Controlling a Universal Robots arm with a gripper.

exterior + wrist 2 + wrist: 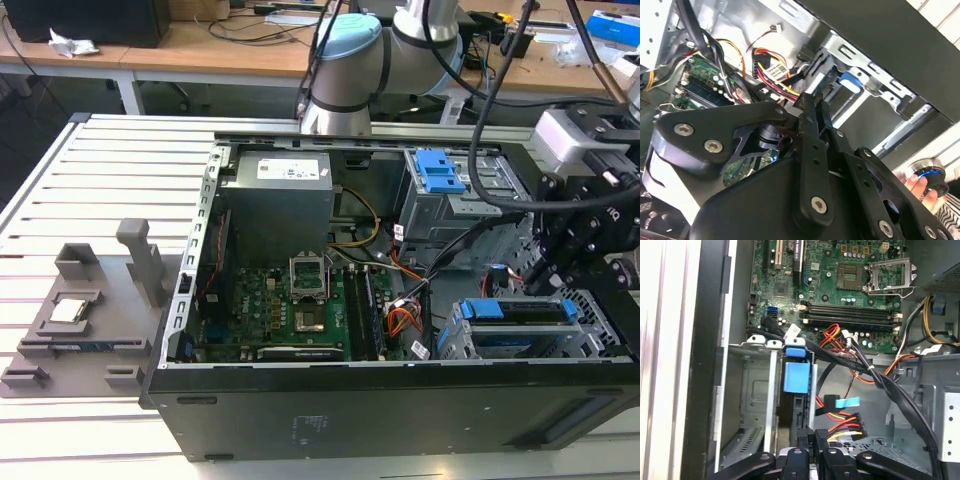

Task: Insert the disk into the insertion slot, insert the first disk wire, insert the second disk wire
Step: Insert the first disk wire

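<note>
— Disk first: where is it?

— That flat silver hard drive (520,312), clipped in its bright blue plastic carrier frame, lies inside the low grey perforated sheet-metal drive cage (590,345) at the exterior view's right. In the first wrist view its blue tab (796,376) sits at the cage's mouth. I'd judge it seated.

— So which step is in hand?

— The first wire, by my reckoning. A black cable with a flat blue-tipped plug (842,402) and a black plug on red, yellow and black leads (846,424) both lie loose just beside the cage. As far as I can see, neither is joined to the drive.

— And the black two-fingered gripper (812,440)?

— It hovers over the cage, close to the drive's edge. In both wrist views its fingers are drawn together with barely a gap. I cannot tell whether anything thin is pinched between them.

— What does the work call for?

— I think a plug held square to the drive's connector edge and pushed in straight. It also has to stay clear of the bundle of dark cables (890,385) crossing nearby.
</note>
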